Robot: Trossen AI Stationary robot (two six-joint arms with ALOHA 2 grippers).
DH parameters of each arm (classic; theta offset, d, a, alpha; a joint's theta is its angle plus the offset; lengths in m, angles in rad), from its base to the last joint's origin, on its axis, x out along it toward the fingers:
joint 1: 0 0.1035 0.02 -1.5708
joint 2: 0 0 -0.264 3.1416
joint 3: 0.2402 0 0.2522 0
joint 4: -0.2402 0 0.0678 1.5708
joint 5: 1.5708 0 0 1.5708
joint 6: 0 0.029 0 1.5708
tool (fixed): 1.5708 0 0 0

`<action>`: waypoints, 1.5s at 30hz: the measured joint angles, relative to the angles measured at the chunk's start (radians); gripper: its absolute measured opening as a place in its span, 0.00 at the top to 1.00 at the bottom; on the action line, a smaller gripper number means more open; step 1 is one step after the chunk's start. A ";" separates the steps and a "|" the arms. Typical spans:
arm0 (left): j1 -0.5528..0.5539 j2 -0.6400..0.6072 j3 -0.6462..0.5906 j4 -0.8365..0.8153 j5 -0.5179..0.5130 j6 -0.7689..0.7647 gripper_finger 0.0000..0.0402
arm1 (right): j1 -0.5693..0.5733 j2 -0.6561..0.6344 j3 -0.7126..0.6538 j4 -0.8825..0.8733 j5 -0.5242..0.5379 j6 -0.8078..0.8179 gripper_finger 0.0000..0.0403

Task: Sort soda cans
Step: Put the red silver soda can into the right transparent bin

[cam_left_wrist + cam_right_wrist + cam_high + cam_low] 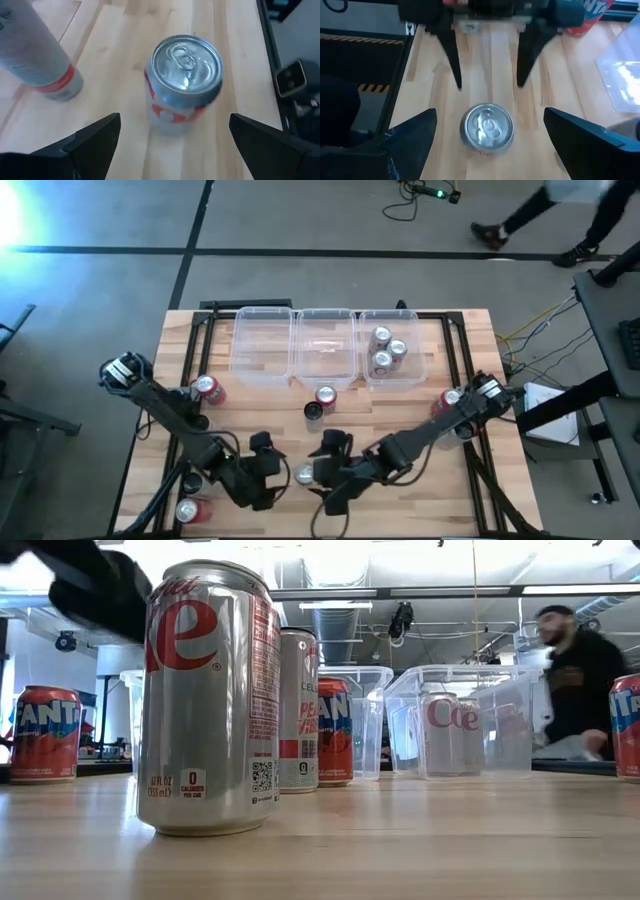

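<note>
With both hands open at the near edge of the surface (470, 330), the right hand (328, 472) should close squarely around the silver can (304, 474), while the left hand (270, 470) gives room.

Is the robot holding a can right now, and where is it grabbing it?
No. Both grippers, left and right, are open around the silver can without touching it.

Grey concrete floor (300, 215) around a light wooden slatted table (180, 345), crossed by dark tape lines (190, 250). Bright glare in one corner (15, 220). Tangle of cables (420, 195) on the ground. Overhead: exposed silver ducting (335, 625), strip lights (335, 606). Person in dark clothes (580, 670) behind the table.
</note>
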 joint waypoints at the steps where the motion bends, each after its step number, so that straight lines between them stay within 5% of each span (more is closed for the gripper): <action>1: 0.006 0.007 -0.020 0.044 -0.008 0.002 0.11 | -0.007 0.009 0.012 -0.002 -0.020 0.000 0.10; 19: 0.096 0.227 -0.076 0.431 -0.086 0.141 0.13 | -0.014 0.056 0.044 -0.192 -0.069 0.079 0.10; 45: 0.082 0.253 -0.077 0.500 -0.094 0.158 0.13 | -0.091 0.173 0.041 -0.181 -0.163 0.078 0.10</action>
